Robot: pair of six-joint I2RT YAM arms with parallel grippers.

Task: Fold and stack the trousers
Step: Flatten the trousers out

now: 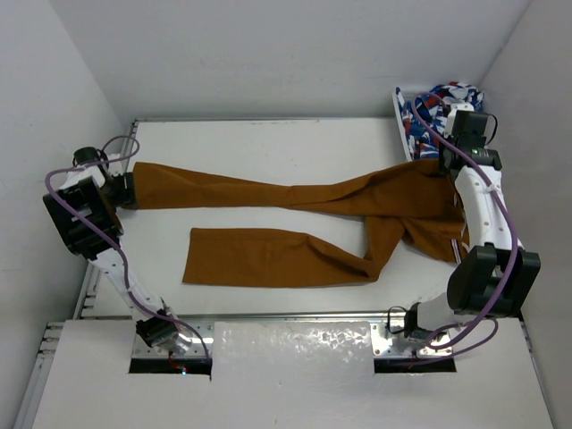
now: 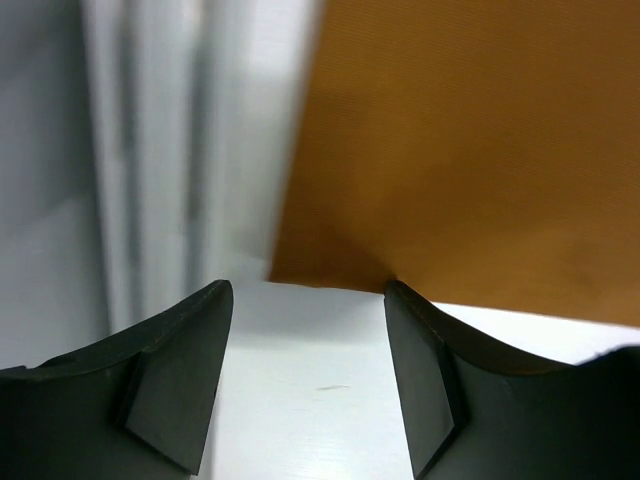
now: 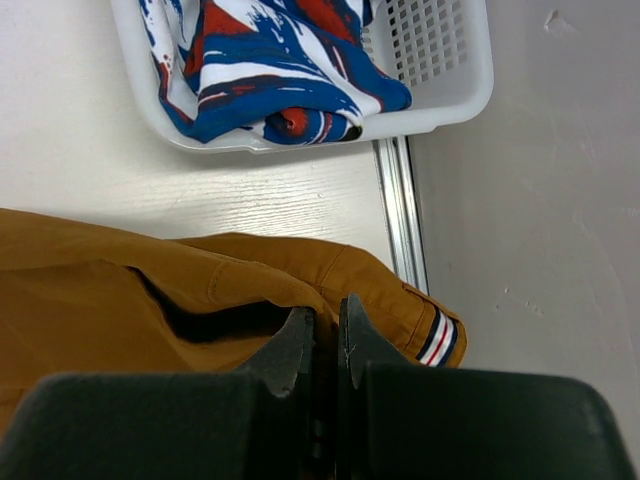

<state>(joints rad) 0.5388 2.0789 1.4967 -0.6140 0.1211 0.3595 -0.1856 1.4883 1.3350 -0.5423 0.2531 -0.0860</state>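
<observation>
The mustard-brown trousers point(image 1: 295, 197) lie spread across the table, waist at the right, both legs running left. My left gripper point(image 1: 126, 189) sits at the hem of the far leg. In the left wrist view it point(image 2: 308, 290) is open with bare table between the fingers, and the cloth hem point(image 2: 470, 150) lies just past the tips, touching the right one. My right gripper point(image 1: 444, 164) is at the waist. In the right wrist view it point(image 3: 327, 312) is shut on a fold of the trousers point(image 3: 100, 290) near a striped tag point(image 3: 437, 340).
A white basket point(image 3: 460, 90) with a blue-red-white patterned cloth point(image 3: 270, 60) stands at the back right corner point(image 1: 399, 103), just beyond the right gripper. A metal rail point(image 3: 400, 220) and white walls border the table. The near leg's hem point(image 1: 189, 257) lies mid-left.
</observation>
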